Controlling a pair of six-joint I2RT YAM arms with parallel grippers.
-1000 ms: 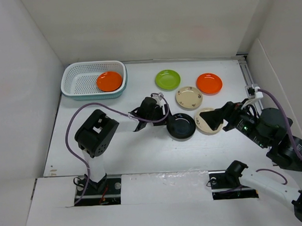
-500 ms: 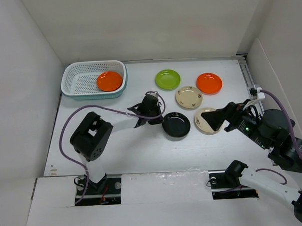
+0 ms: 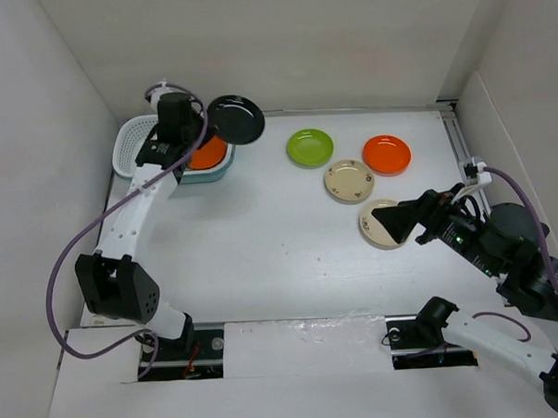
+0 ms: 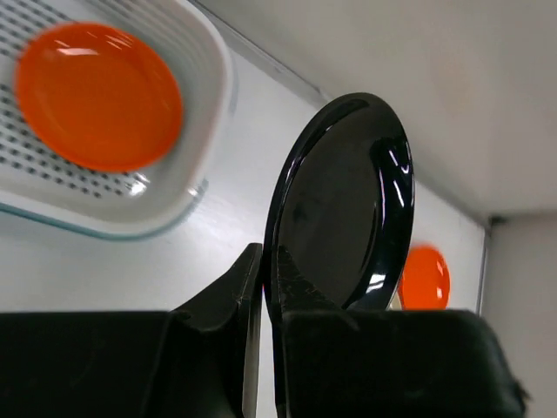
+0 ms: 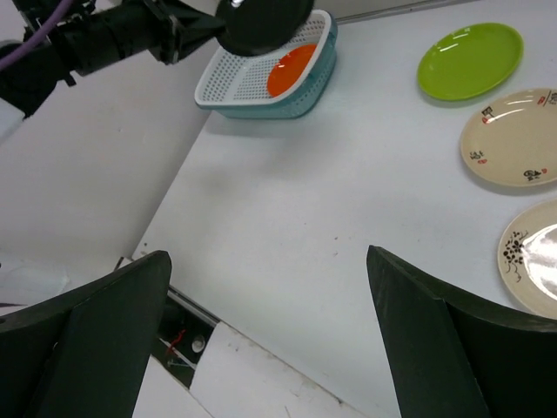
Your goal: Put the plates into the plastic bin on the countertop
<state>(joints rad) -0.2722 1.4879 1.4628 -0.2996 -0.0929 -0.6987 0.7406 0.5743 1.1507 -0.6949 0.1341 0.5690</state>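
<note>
White countertop (image 3: 263,256) is stretching below; left gripper (image 4: 270,261) is clamping a black plate (image 4: 344,209) by the bin (image 3: 133,152); right gripper (image 5: 268,261) is gaping wide.

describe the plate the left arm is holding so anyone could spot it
Find the teal plastic bin in the far left corner of the countertop. At its right end the left pincer clamps a plate by its rim. It is the only glossy black one in view, and the only one held in the air.
</note>
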